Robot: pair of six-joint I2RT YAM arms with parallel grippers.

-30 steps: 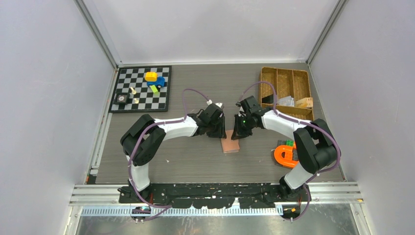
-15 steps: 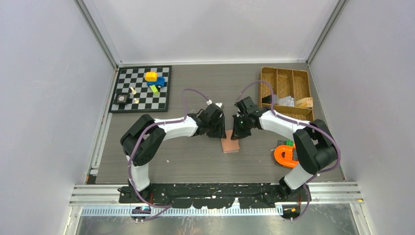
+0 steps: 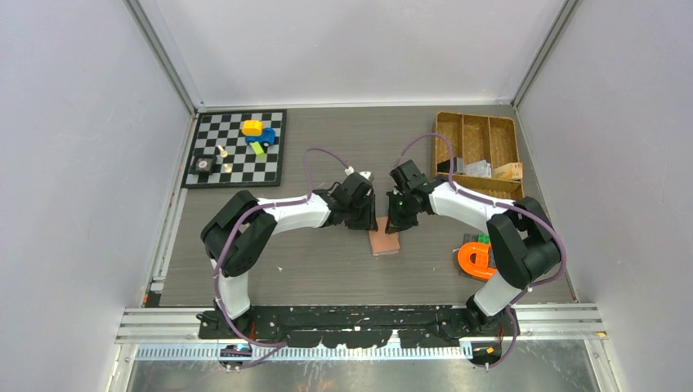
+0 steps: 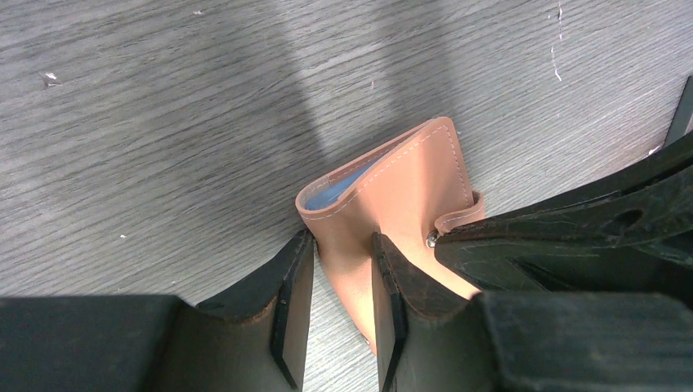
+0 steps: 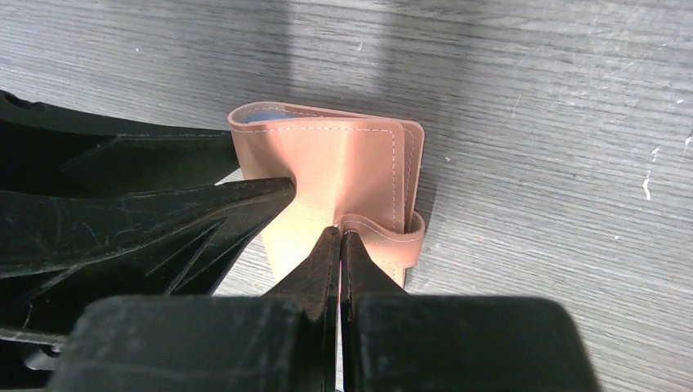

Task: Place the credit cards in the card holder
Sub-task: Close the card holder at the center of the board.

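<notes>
two grippers meet over the card holder point(image 3: 384, 242), which lies folded shut on the table point(image 3: 319, 269) between the arms. the left gripper point(image 4: 342, 249) is half closed, its fingers straddling one side edge and seemingly nipping it, probably to pin the wallet in place. the right gripper point(image 5: 340, 235) is fully closed, tips pressed beside the snap strap point(image 5: 396, 237), likely to work the flap open. a blue edge in the fold may be lining or card; no credit cards show clearly
</notes>
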